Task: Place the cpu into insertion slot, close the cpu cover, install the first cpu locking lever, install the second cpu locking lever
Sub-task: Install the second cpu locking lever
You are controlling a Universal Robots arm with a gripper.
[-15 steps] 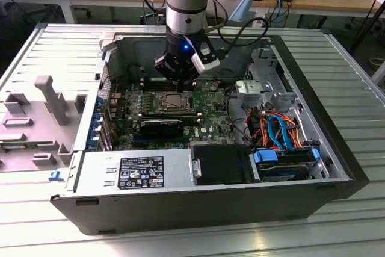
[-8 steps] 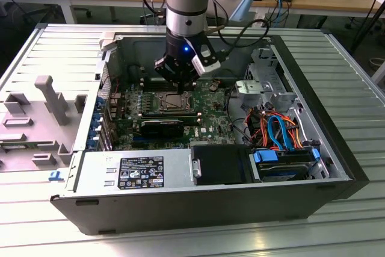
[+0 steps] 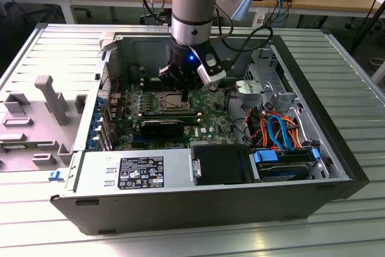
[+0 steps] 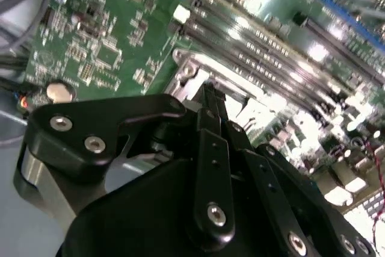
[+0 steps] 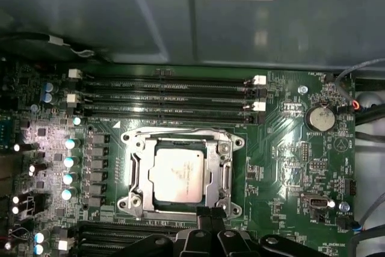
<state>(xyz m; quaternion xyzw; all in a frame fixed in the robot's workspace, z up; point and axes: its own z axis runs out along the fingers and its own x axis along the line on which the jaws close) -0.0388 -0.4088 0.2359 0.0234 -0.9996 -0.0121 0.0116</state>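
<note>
cpu (image 5: 176, 174) seated in insertion slot (image 5: 224, 176), cpu cover (image 5: 139, 148) down | gripper (image 5: 207, 216) jaws pressed together at socket edge | levers: can't tell

Silvery-grey cpu (image 5: 178, 174) inside silver cpu cover (image 5: 224, 176); green circuit board (image 5: 289, 167) around cpu; black gripper (image 5: 207, 218) beside cpu

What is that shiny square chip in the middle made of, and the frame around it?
The cpu looks like metal on top: a pale silvery-grey face with a dull, brushed sheen. The cpu cover framing it seems to be thin stamped steel, brighter and glinting along its edges. Both are judged by shine alone, so the exact metal stays uncertain.
</note>
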